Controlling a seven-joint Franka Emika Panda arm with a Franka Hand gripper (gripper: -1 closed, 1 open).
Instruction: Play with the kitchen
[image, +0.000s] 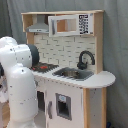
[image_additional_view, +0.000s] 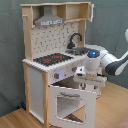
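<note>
The kitchen (image: 95, 82) (image_additional_view: 35, 75) is white and light wood, with a black-red hob (image_additional_view: 52, 60), a steel sink (image: 75, 74), a black tap (image: 85, 59) and a grey hood (image_additional_view: 50, 21). In the second exterior view its windowed oven door (image_additional_view: 70, 102) hangs partly open, tilted outward. My gripper (image_additional_view: 90, 80) is right at the door's top edge, pointing down. Whether it holds the door I cannot tell. In the first exterior view my own white arm (image: 20, 80) hides the gripper and the oven door.
A closed lower door with a dark panel (image: 62, 106) faces front in the first exterior view. A grey curtain (image_additional_view: 10, 50) hangs behind the kitchen. The kitchen stands on a wooden floor (image_additional_view: 112, 110). An upper cupboard with a window (image: 70, 24) sits beside the hood.
</note>
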